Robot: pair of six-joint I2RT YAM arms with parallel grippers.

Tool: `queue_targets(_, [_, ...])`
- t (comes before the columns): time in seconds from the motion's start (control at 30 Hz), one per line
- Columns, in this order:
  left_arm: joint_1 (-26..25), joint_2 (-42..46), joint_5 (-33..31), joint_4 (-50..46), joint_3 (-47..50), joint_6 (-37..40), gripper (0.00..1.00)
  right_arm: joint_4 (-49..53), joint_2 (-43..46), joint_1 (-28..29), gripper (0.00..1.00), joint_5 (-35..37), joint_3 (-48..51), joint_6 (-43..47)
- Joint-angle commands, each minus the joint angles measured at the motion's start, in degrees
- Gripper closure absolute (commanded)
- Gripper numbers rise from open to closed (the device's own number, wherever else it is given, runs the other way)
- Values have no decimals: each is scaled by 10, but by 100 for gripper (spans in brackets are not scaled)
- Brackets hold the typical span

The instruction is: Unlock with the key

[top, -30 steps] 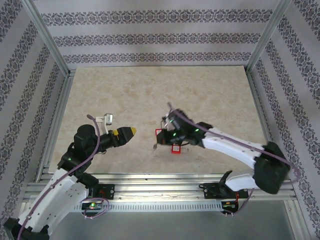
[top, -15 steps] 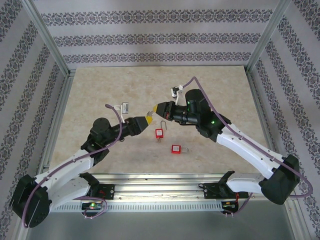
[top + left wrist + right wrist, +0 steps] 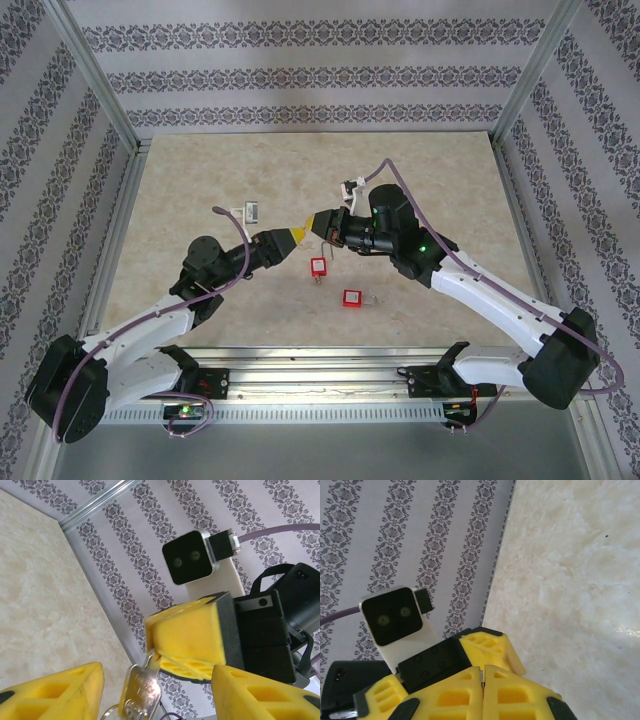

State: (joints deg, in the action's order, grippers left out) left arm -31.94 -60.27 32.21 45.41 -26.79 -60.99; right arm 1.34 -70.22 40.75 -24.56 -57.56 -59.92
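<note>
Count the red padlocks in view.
2. One padlock is near the table centre; the other lies to its right, nearer the front edge. The right arm could hide more.

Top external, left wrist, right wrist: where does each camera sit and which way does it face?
Top external: above, behind the bases, looking down on the table; both arms, left claw facing right claw.
Left wrist: on the left arm, looking along its yellow fingers at the key in the right claw.
Right wrist: on the right arm, looking past its shut fingers at the left claw.
Shared: each wrist view faces the other claw.
</note>
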Motion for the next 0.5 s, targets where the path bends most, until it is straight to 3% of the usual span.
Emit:
queue_targets(0.0, [-6, -2, 21, 46, 9, -14, 42, -24, 15, 6, 100, -9, 7, -8])
queue_targets(0.3, [-4, 6, 14, 48, 21, -17, 61, -27, 19, 7, 100, -13, 20, -11])
queue_targets(0.47, [-1, 8, 15, 51, 24, -18, 65, -27, 19, 7, 100, -15, 25, -12])
